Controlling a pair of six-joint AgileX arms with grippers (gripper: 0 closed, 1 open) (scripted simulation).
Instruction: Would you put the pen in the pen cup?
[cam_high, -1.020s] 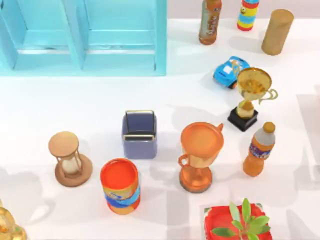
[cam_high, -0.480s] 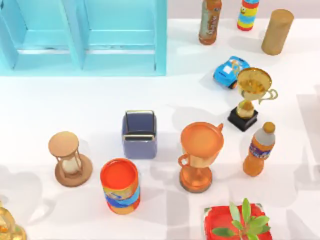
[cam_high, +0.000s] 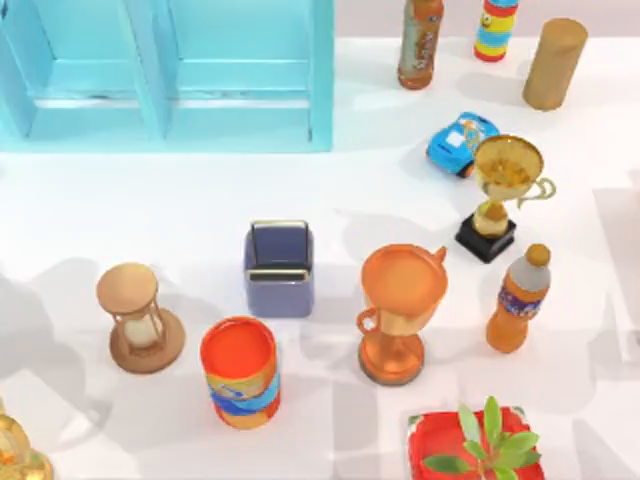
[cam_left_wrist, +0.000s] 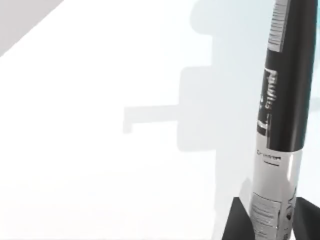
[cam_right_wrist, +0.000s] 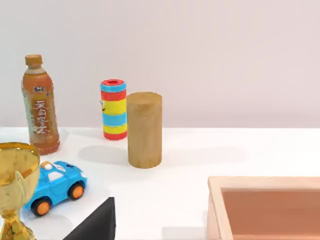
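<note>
Pen (cam_left_wrist: 280, 125) is clamped upright between the left gripper's (cam_left_wrist: 270, 220) fingers above bare white table, keeping its tip free for lowering, so you must carry it over to the blue-grey pen cup (cam_high: 279, 268) near table centre.

Nothing can be read with certainty. The pen (cam_left_wrist: 282, 115) carries white lettering along its black barrel and small print on its silver part, too blurred to make out. The tea bottle (cam_right_wrist: 40, 112) has a label with light characters running down it, also illegible. The soda bottle (cam_high: 518, 300) has an unreadable label.
</note>
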